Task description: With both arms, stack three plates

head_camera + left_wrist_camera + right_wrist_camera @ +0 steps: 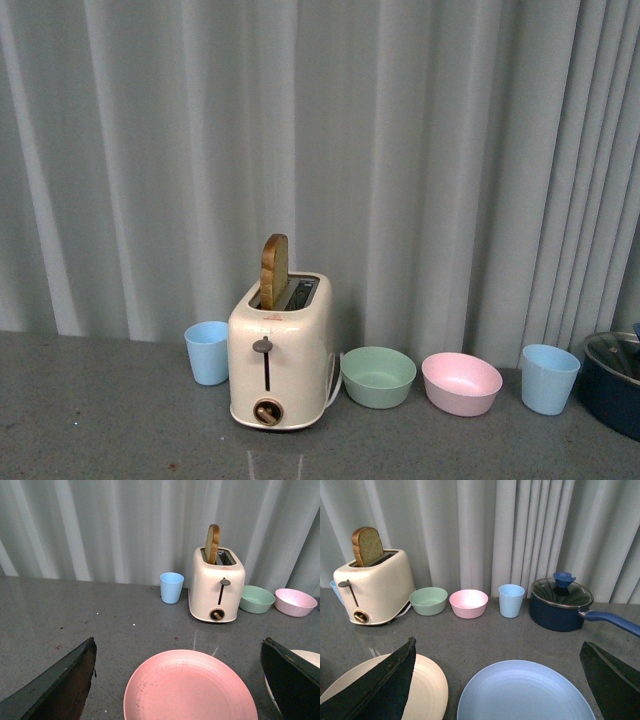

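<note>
The left tool point(177, 645) hung over the worktop point(60, 620). Its two dark fingers point(55, 685) were spread wide with nothing between them. I think it was held that way so it could slip around a rim.

Below it lay the pink plate point(190, 690), flat on the worktop on the robot's side of the toaster point(217, 585). It was round, shallow and dull, with a few thin scratches. Next came the cream plate point(427, 685), also on the near side of the toaster, with faint rings in it. The blue plate point(525, 695) lay just beside it, further right of the toaster, smooth and plain.

No plate sat on another, so I think the stacking had not begun. They seemed laid side by side so each arm could reach one. The right tool point(497, 645) hung over the cream and blue plates, spread wide too and holding nothing.

The toaster was cream, shiny and round at the corners. A slice of brown bread point(274, 270) stuck up from one slot. A blue cup point(207, 352) stood just left of it. Right of the toaster stood a green bowl point(378, 376), a pink bowl point(461, 383), a second blue cup point(549, 378) and a dark blue pot point(560, 607) with a glass lid. The bowls were small and deep. The worktop was grey and speckled.
</note>
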